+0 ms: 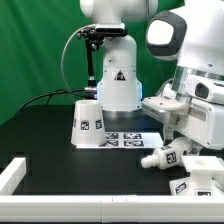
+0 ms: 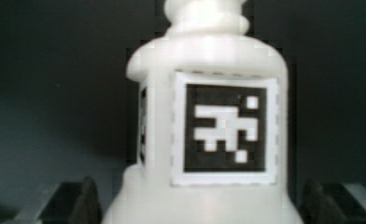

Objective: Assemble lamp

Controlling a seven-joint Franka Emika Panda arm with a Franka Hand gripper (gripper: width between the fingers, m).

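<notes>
Lamp unbuilt, 0 of 3 parts joined: matte white rounded plastic bulb [image 2: 206,90] sits right, between my gripper's [image 2: 206,205] wide-apart jaws; tapered white cone shade [image 1: 88,122] far left; angular white base [image 1: 195,182] near right.

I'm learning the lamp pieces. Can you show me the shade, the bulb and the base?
shade [image 1: 88,110], exterior view, white wall above its tags.
bulb [image 2: 212,60], wrist view, white shoulder above its tag.
base [image 1: 198,180], exterior view, its middle.
</notes>
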